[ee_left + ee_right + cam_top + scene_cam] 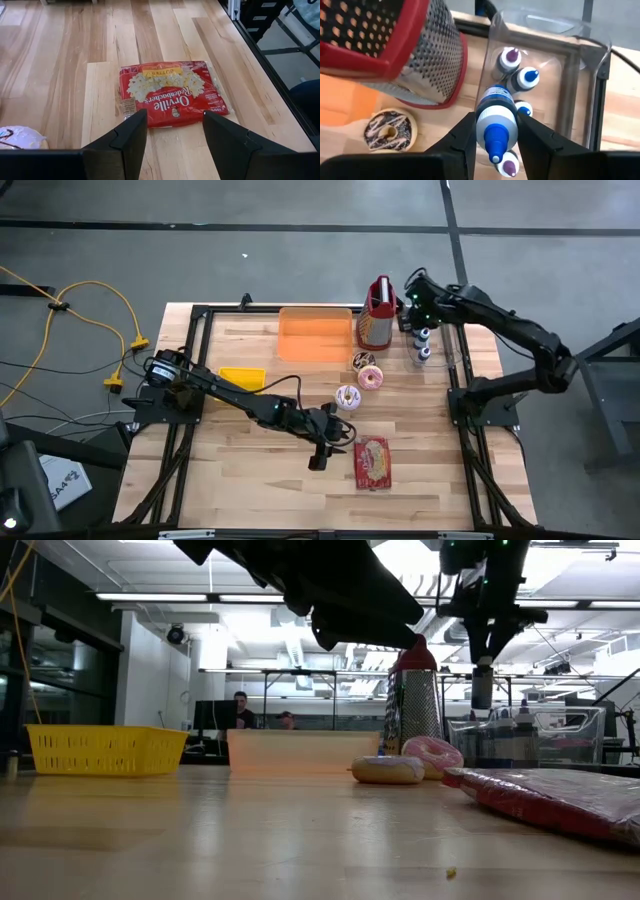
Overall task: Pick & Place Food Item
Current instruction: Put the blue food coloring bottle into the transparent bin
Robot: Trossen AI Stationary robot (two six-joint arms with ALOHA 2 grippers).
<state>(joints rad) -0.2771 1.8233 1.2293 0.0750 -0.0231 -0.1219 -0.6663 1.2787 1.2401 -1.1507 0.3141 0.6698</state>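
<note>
In the high view, a wooden table [250, 470] is seen from above with both dark arms reaching over it. The left gripper [328, 450] is held low in the centre of the frame, its two fingers [131, 137] spread apart with nothing between them, as shown in the left wrist view. Just beyond those fingers a red popcorn bag [172, 93] is laid flat on the wood; in the high view it is placed just to the right of the gripper, in the lower centre of the frame. The right gripper [420, 308] is positioned at the upper right of the table, and in the right wrist view it is seen clamped on a small bottle with a blue cap [496, 120], raised above a clear container [570, 95] in which several similar bottles are stood. A metal grater with red trim [377, 320] is stood upright just left of that container. An orange bin [315, 335] is set at the upper centre, and a yellow basket [242, 378] is placed further left. Three donuts are gathered between the grater and the left gripper: a chocolate donut [362, 360], a pink donut [371, 377] touching it, and a white-iced donut [347, 397] nearest the gripper.
</note>
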